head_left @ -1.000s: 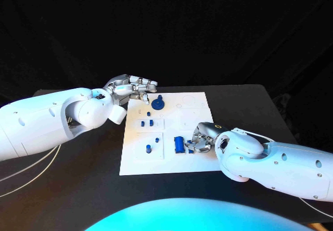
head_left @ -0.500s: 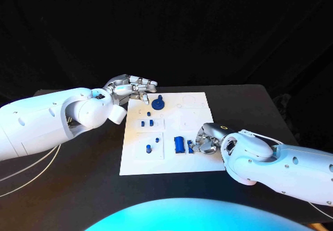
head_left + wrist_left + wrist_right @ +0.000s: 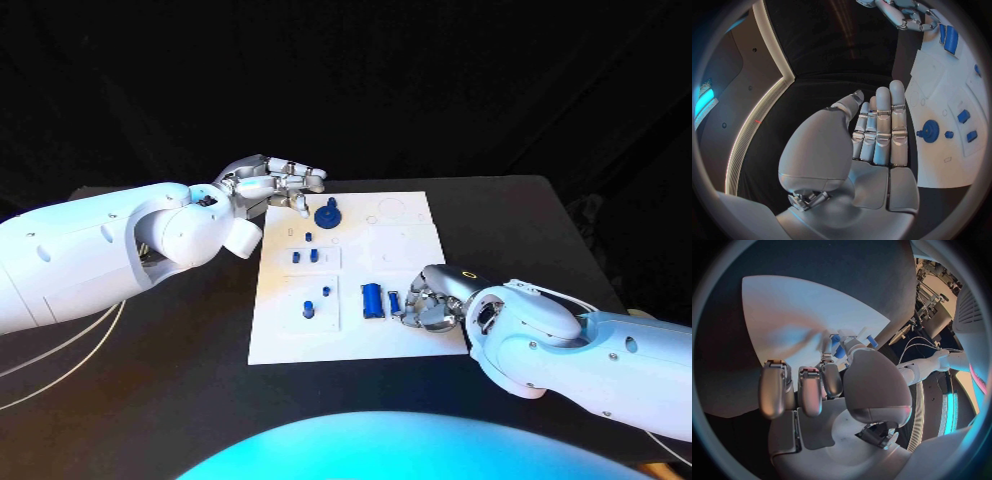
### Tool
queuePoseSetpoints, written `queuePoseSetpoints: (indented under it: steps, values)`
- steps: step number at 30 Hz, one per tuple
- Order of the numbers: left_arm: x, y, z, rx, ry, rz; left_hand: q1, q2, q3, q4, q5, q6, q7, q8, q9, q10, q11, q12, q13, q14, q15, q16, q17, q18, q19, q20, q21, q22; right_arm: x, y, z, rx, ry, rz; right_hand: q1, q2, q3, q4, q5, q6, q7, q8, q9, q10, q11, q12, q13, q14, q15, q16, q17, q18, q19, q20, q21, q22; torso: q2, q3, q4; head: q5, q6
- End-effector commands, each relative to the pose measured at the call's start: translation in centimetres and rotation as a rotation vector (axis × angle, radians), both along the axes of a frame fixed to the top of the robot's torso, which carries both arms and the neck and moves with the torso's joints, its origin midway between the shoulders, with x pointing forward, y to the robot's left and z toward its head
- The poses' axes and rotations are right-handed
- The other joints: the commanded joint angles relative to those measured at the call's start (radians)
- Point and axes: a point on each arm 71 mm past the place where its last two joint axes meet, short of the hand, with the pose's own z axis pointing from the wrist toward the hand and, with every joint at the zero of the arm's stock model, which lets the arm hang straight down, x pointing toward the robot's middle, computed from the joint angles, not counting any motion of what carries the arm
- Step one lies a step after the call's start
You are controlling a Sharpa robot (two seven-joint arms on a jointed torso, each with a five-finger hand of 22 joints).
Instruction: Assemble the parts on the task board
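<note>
Robotics lab, black-draped backdrop (image 3: 433,90), black table (image 3: 505,215), white task board (image 3: 353,340)

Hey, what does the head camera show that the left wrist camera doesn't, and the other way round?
Head view alone: most of the outline of the task board and the white right arm. Left wrist view alone: the palm of the left hand, fingers straight, holding nothing. Both: the round blue part, the blue cylinder and the right hand beside it.

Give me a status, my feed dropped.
Left hand open, at board's far corner. Right hand by blue cylinder, grip unclear. Task board partly obstructed.
</note>
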Motion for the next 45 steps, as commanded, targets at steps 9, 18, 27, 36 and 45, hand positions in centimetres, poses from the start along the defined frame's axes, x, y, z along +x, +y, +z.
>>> queuePoseSetpoints:
  steps: [9, 18, 27, 36, 45]
  values:
    - [-0.1, -0.2, 0.1, -0.006, -0.005, -0.021, 0.000, 0.007, -0.004, -0.001, -0.001, -0.007, 0.002, 0.006, 0.001, -0.006, -0.003, 0.001, -0.001, -0.006, -0.001, -0.003, 0.001, 0.012, -0.007, -0.002, -0.005, 0.000, 0.2, 0.2, -0.3, 0.013, -0.001, 0.013, 0.006, 0.008, -0.008, 0.001, -0.008, -0.005, 0.002, -0.003, 0.000, -0.006, 0.003, -0.003, 0.051, 0.086, -0.004, -0.003, 0.187, -0.013, 0.034, -0.004, -0.005, 0.210, 0.001, -0.0015, 0.0017, 0.002, 0.000]
    - [-0.1, -0.2, 0.1, -0.006, -0.004, -0.021, 0.000, 0.007, -0.004, -0.001, -0.001, -0.007, 0.002, 0.006, 0.001, -0.006, -0.003, 0.001, -0.001, -0.006, -0.001, -0.003, 0.001, 0.012, -0.007, -0.002, -0.005, 0.000, 0.6, 0.0, -0.7, 0.003, 0.006, 0.005, 0.004, 0.015, -0.011, 0.005, -0.009, -0.004, 0.002, -0.003, 0.000, -0.004, 0.003, 0.000, 0.054, 0.087, -0.004, -0.002, 0.189, -0.013, 0.035, -0.004, -0.004, 0.210, 0.001, 0.0002, 0.0016, 0.002, 0.000]
    - [0.0, -0.3, 0.1, -0.007, -0.002, -0.023, 0.001, 0.008, -0.004, -0.002, 0.000, -0.007, 0.002, 0.007, 0.001, -0.007, -0.003, 0.002, -0.001, -0.007, -0.001, -0.003, 0.001, 0.012, -0.007, -0.002, -0.005, 0.000, 1.2, 0.5, -1.4, -0.007, 0.040, 0.020, 0.018, 0.019, -0.026, 0.000, -0.041, -0.007, 0.003, -0.003, -0.001, -0.006, 0.003, -0.003, 0.052, 0.086, -0.004, -0.004, 0.186, -0.012, 0.032, -0.003, -0.011, 0.208, 0.001, 0.0000, 0.0012, 0.003, 0.000]
    - [-0.1, -0.3, 0.1, -0.006, 0.000, -0.025, 0.002, 0.008, -0.003, -0.002, 0.000, -0.007, 0.001, 0.007, 0.001, -0.007, -0.003, 0.002, -0.001, -0.007, -0.001, -0.003, 0.001, 0.013, -0.007, -0.003, -0.005, 0.000, 1.2, 0.6, -1.5, -0.002, 0.050, 0.030, 0.027, 0.017, -0.048, -0.004, -0.082, -0.008, 0.004, -0.002, -0.002, -0.008, 0.004, -0.004, 0.052, 0.085, -0.003, -0.006, 0.184, -0.011, 0.030, -0.002, -0.016, 0.207, 0.000, -0.0006, 0.0000, 0.004, 0.000]
    - [0.0, -0.1, 0.0, -0.005, -0.002, -0.020, 0.002, 0.008, -0.003, -0.002, 0.000, -0.007, 0.001, 0.007, 0.001, -0.007, -0.003, 0.002, -0.001, -0.007, -0.001, -0.003, 0.001, 0.013, -0.007, -0.003, -0.005, 0.000, 0.6, -0.1, -0.5, 0.078, 0.019, 0.021, 0.025, 0.013, -0.063, -0.001, -0.087, -0.015, 0.008, -0.006, -0.004, -0.017, 0.007, -0.021, 0.040, 0.084, -0.001, -0.011, 0.176, -0.008, 0.025, -0.001, -0.033, 0.203, -0.002, -0.0010, -0.0003, 0.004, 0.000]
